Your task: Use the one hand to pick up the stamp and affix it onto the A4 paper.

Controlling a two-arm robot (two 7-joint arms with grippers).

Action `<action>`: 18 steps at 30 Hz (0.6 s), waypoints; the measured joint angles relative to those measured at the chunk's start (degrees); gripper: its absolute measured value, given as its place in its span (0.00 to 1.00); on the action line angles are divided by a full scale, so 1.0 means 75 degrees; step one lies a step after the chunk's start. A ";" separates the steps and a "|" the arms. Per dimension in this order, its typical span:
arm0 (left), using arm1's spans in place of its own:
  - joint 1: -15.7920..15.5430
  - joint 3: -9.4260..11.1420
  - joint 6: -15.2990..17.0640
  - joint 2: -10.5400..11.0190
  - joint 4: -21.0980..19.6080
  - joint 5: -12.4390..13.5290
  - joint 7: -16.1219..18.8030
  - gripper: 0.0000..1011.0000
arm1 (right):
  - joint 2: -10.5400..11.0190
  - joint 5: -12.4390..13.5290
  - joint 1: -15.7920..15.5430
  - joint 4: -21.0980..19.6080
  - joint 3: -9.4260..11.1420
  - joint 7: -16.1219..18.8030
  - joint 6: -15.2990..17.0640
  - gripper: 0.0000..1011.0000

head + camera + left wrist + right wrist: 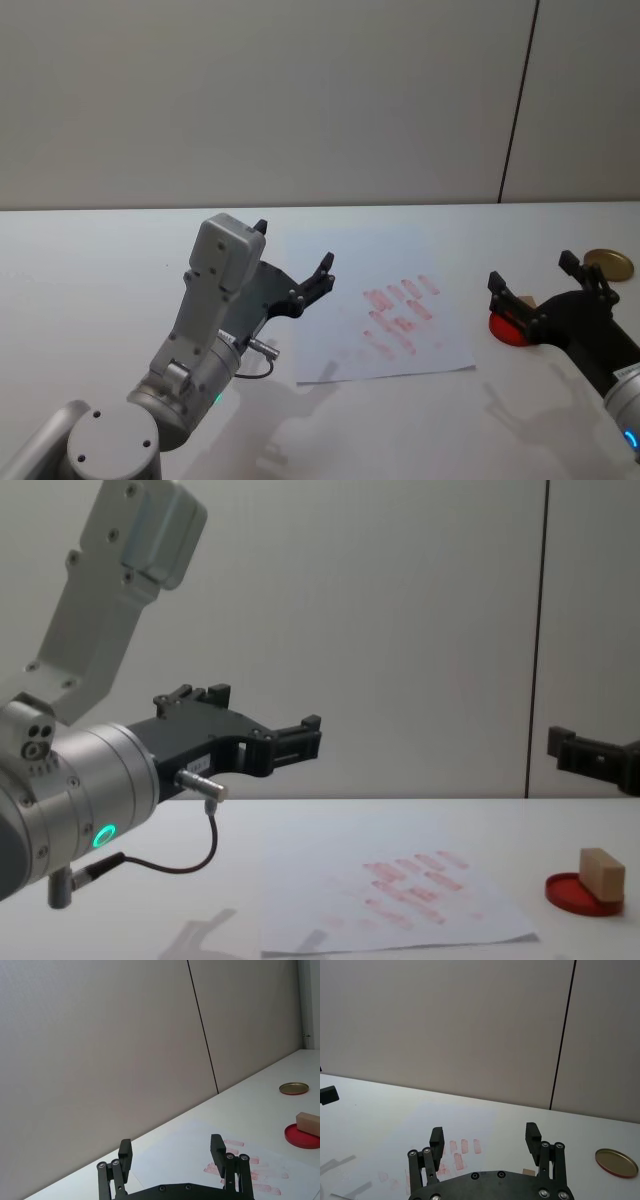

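Two grippers, both with jaws spread, nothing held. Left gripper [293, 246] hung above left edge of paper [300, 900]. Right gripper [531, 270] hovered beyond paper's right edge, over red ink pad [568, 892]. Stamp [601, 870] stood on pad, apart from paper. Paper lay flat on table [100, 280], pink marks showing.

The head camera looked down moderately, the chest camera low and level, both sharing the paper [385, 310] at one o'clock.
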 joint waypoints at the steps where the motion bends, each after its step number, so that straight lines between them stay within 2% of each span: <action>1: 0.0000 0.0000 0.0000 0.0000 0.0000 0.0000 0.0000 0.98 | 0.0000 0.0000 0.0001 0.0000 0.0001 0.0000 0.0000 0.99; 18: 0.0000 0.0000 0.0000 0.0000 0.0000 0.0000 0.0000 0.98 | 0.0000 0.0000 0.0001 0.0003 0.0004 -0.0001 0.0000 0.99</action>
